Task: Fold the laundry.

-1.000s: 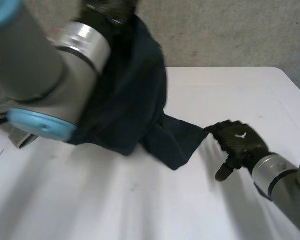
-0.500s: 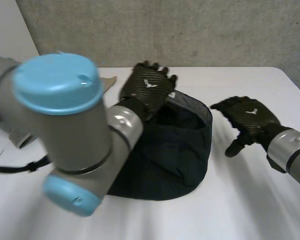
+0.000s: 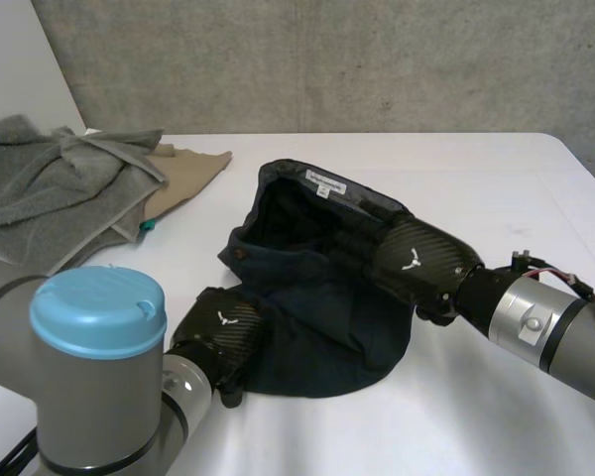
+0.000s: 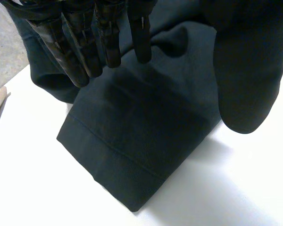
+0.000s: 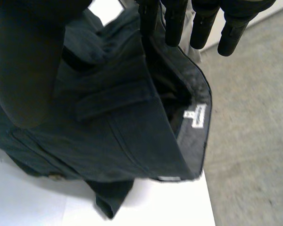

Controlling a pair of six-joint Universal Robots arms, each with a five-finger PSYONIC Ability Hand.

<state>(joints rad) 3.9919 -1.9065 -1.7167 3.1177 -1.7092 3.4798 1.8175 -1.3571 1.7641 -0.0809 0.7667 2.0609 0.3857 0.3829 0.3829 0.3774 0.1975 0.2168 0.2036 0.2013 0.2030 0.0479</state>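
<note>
The left hand [image 3: 223, 332] has come back from the far side of the dark pants [image 3: 317, 307] to their near edge, and the right hand [image 3: 416, 263] has moved in from the side onto them. Nearest, the left hand's fingers [image 4: 108, 42] are straight and point down at a leg end; they hold nothing. The pants lie in a soft lump in the middle of the white table [image 3: 456, 416]. The right hand's fingers [image 5: 200, 23] are straight too, resting by the open waist with its white label [image 3: 322, 183]. I think the folding has only just begun. Farther back, a grey towel [image 3: 50, 188] and a tan cloth [image 3: 188, 169] wait, still crumpled.
</note>
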